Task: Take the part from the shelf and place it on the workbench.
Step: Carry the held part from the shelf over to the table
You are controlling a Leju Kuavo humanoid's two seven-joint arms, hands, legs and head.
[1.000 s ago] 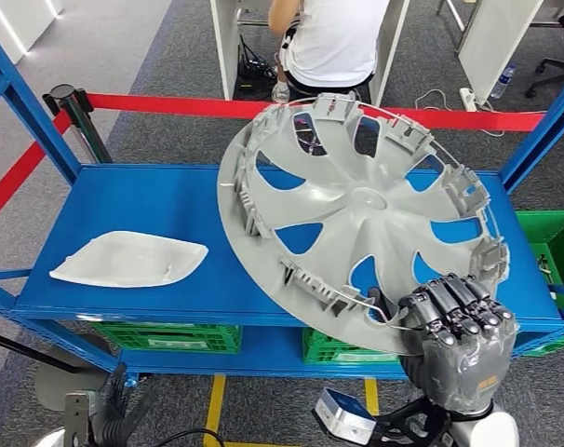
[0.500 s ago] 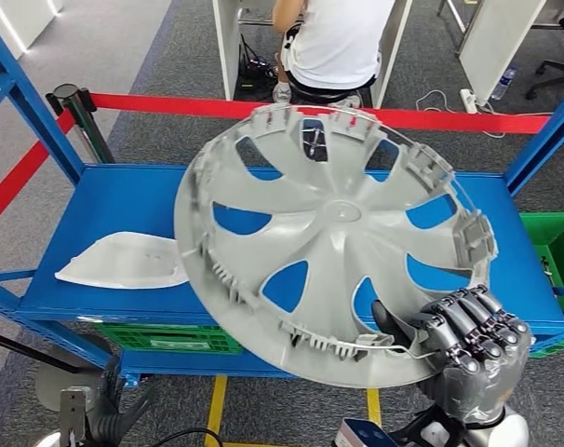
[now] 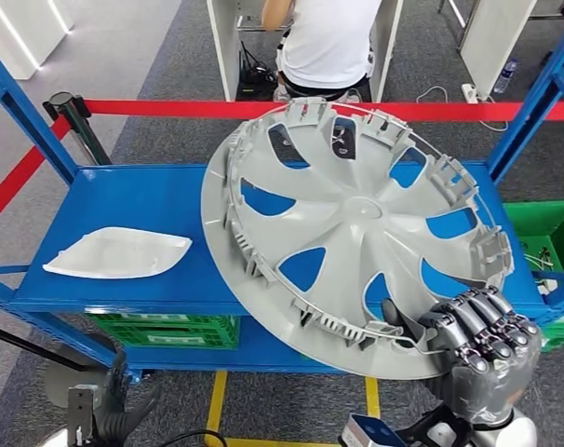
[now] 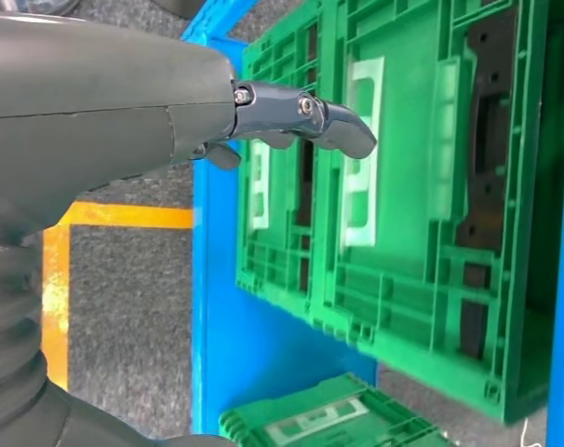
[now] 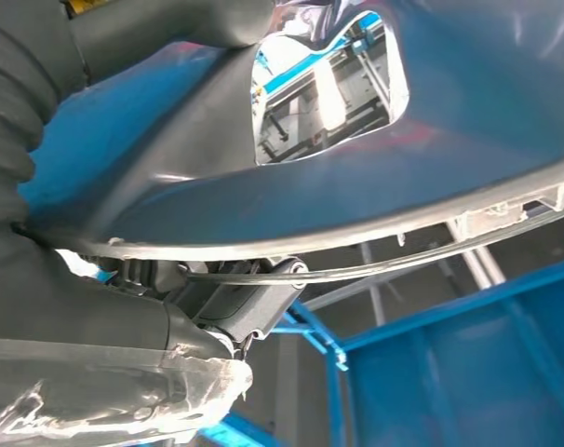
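A large grey wheel cover (image 3: 349,233) hangs tilted above the blue shelf (image 3: 139,214), its ribbed inner side facing me. My right hand (image 3: 479,349) grips its near rim at the lower right, fingers curled over the edge. In the right wrist view the cover's glossy underside (image 5: 378,177) spans the picture, with my fingers (image 5: 244,298) clamped on the rim. My left hand (image 4: 194,112) hangs low beside the shelf's lower level, holding nothing, fingers stretched out towards a green crate (image 4: 420,205).
A flat white part (image 3: 117,253) lies on the shelf's left side. Green crates (image 3: 167,331) sit on the lower level and another (image 3: 546,237) to the right. Blue uprights (image 3: 26,112) flank the shelf. Behind a red barrier tape (image 3: 167,108) a person (image 3: 329,37) sits.
The cover, held by my right hand, swung out to the left and then back right and slightly up. The whole view has shifted a little.
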